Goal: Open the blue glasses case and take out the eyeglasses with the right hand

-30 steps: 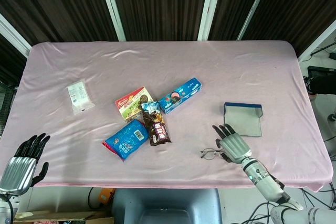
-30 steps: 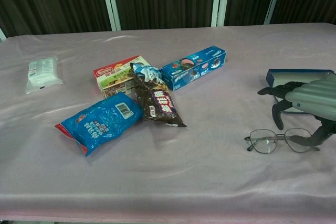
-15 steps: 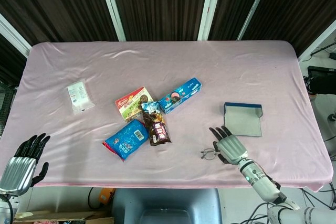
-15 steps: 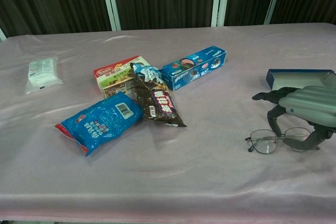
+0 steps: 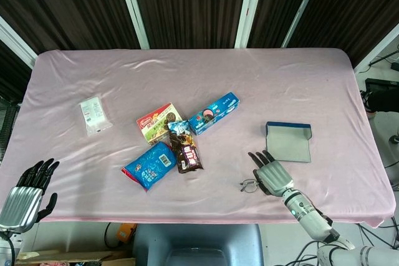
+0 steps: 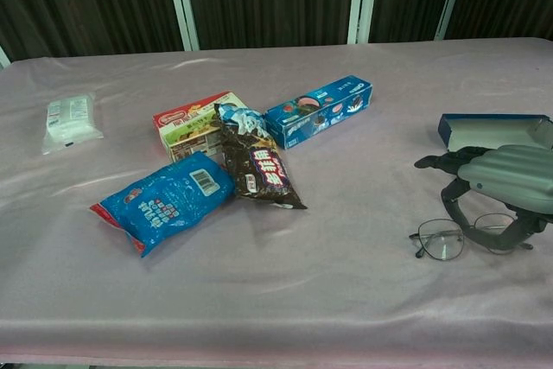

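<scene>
glasses case (image 5: 288, 142) sitting open on the pink table (image 5: 187, 79), eyeglasses (image 6: 458, 238) out on the cloth in front of it, right hand (image 6: 497, 183) hovering over them, can't tell if it's actually gripping, left hand (image 5: 26, 194) loose at the table's near corner

A table covered in a pink cloth (image 5: 262, 85) carries everything. Under the right hand (image 5: 272, 174) lie the eyeglasses (image 6: 458, 238), one lens clear of the fingers on its left. Just beyond the hand sits the open blue glasses case (image 5: 288, 141). Well to its left lie a dark snack bag (image 5: 185, 149), a blue packet (image 5: 149, 165), a blue cookie box (image 5: 214, 113) and a red-green box (image 5: 158, 122); a white packet (image 5: 95, 115) lies farthest off
</scene>
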